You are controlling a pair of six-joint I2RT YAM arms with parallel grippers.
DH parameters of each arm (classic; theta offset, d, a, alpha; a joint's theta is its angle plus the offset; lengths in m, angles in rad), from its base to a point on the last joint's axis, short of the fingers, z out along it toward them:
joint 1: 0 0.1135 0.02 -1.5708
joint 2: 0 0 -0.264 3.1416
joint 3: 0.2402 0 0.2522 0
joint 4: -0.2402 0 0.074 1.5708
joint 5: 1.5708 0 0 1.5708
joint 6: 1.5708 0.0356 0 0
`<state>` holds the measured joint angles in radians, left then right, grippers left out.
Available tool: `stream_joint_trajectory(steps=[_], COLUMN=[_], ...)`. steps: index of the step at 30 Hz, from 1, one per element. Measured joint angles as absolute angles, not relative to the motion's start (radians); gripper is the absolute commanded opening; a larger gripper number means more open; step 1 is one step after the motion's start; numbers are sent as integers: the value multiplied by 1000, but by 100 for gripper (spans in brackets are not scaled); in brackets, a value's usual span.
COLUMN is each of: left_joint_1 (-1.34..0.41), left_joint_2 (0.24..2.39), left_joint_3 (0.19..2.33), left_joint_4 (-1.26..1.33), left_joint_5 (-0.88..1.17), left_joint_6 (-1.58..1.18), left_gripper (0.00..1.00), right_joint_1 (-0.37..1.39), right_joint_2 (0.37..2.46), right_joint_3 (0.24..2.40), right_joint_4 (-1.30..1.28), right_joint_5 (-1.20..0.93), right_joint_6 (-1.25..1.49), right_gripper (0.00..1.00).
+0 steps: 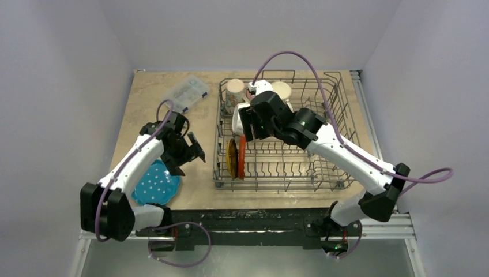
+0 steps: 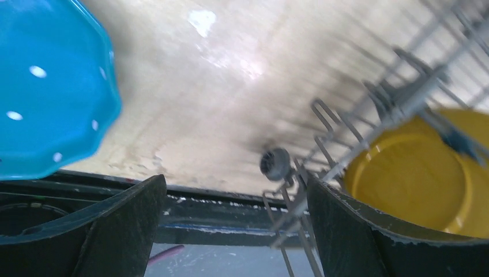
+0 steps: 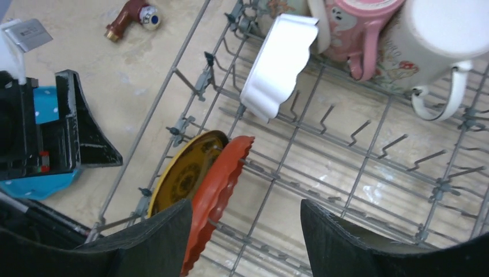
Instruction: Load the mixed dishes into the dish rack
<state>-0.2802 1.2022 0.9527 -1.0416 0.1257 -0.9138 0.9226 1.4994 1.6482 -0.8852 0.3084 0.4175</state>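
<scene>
Top view: dish rack (image 1: 277,186) holds every dish but the blue plate (image 1: 153,184), which lies flat on the table (image 1: 202,109) by its near edge. Left gripper (image 1: 195,149) hangs between plate and rack wall.
Left wrist: jaws wide apart, empty. Likely next: grip the plate's rim.
Right wrist: right gripper (image 3: 245,208) spread, empty, over free slots beside the orange plate (image 3: 216,179).

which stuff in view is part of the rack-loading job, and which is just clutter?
Job:
- dish rack
- already in it: two cream mugs, pink mug, white scalloped bowl, yellow plate, orange plate
- blue dotted plate, on the table, not yet loaded

Lying about, outside the rack:
- clear plastic box
- small red-brown tool
</scene>
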Motion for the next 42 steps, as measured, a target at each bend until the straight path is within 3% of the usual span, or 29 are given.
stream_joint_trajectory(steps=[4,6,13,27,38,42], left_joint_1=[-214,-186,-65,-20,-8,-8], left_joint_2=[1361,1407,1440,1484,1480,1459], left_joint_3=[987,1003,993,802,799,796], left_joint_4=[-1057,-1063,-1063,-917,-902,-895], left_joint_5=[91,80,52,37,38,20], left_joint_6=[-835,-796,-694,-635,-590,-590], left_gripper=[88,85,64,42,2,0], right_joint_1=[921,920,918,917,917,917], right_joint_2=[1395,1329,1081,1051,1070,1098], right_joint_3=[1529,1456,1217,1225,1247,1269], right_joint_4=[-797,-734,-528,-525,-553,-566], right_joint_5=[355,355,354,436,435,431], right_joint_6=[391,375,342,314,356,360], right_gripper=[71,77,80,83,83,82])
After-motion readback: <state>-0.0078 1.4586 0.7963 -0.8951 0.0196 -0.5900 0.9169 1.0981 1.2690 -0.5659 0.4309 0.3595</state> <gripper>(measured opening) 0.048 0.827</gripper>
